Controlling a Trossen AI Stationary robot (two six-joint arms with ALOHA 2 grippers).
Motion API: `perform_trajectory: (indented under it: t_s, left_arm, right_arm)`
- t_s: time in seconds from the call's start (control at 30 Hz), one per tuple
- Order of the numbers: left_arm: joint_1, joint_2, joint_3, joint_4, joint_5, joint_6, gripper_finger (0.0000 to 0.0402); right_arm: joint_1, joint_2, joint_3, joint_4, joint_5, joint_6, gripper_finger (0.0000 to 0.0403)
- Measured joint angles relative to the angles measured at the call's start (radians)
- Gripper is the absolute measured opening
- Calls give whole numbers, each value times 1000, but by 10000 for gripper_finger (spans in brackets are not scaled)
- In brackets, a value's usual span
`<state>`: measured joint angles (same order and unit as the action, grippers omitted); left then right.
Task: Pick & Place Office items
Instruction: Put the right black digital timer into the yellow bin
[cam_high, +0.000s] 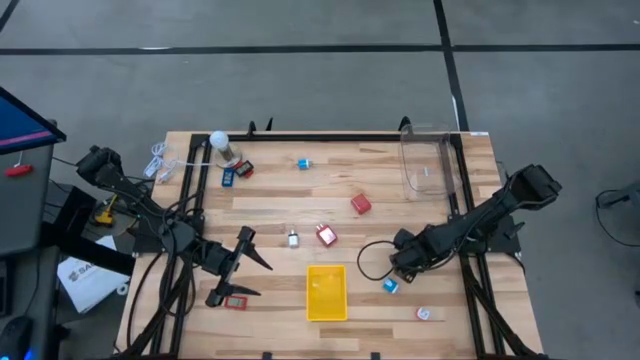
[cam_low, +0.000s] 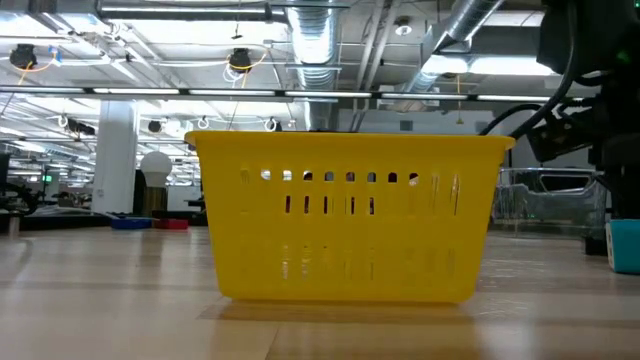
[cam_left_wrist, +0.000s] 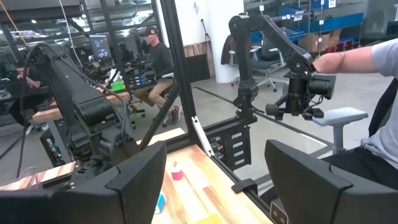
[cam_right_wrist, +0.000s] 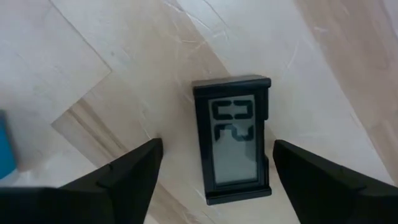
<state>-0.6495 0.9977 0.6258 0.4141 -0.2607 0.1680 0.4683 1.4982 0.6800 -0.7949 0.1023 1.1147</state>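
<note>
My right gripper (cam_right_wrist: 217, 152) is open and points down at the table. Its fingers stand on either side of a small black piece with a grey display (cam_right_wrist: 233, 140), which lies flat on the wood; they do not touch it. In the high view my right gripper (cam_high: 402, 268) hides that piece. A blue block (cam_high: 390, 286) sits just beside it toward the near edge, and a red-and-white piece (cam_high: 424, 314) lies farther on. My left gripper (cam_high: 255, 272) is open and held level left of the yellow tray (cam_high: 327, 292), with a flat red piece (cam_high: 236, 301) below it.
Other small pieces lie scattered: a red block (cam_high: 360, 204), a red-and-white one (cam_high: 325, 236), a small white one (cam_high: 293, 238), and blue ones (cam_high: 303, 163) (cam_high: 228, 176). A white ball on a stand (cam_high: 218, 140) is at the far left. A clear container (cam_high: 428, 165) is at the far right. People sit beyond the table.
</note>
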Motion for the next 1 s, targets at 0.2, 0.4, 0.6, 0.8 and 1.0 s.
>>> perform_trajectory:
  t_s: [0.2,0.4,0.6,0.8,1.0]
  left_arm:
    - [0,0,0,-1,0,0,271]
    - [0,0,0,-6,0,0,271]
    - [0,0,0,-8,-18,2,271]
    - [5,-13,0,-44,-197,9,271]
    - [22,-12,0,-138,-467,4,271]
  right_arm:
    - [3,2,-1,14,-2,8,214]
    - [3,2,-1,31,-3,0,139]
    - [25,7,28,68,29,18,141]
    - [50,6,149,135,53,8,153]
    - [90,10,300,212,139,-61,137]
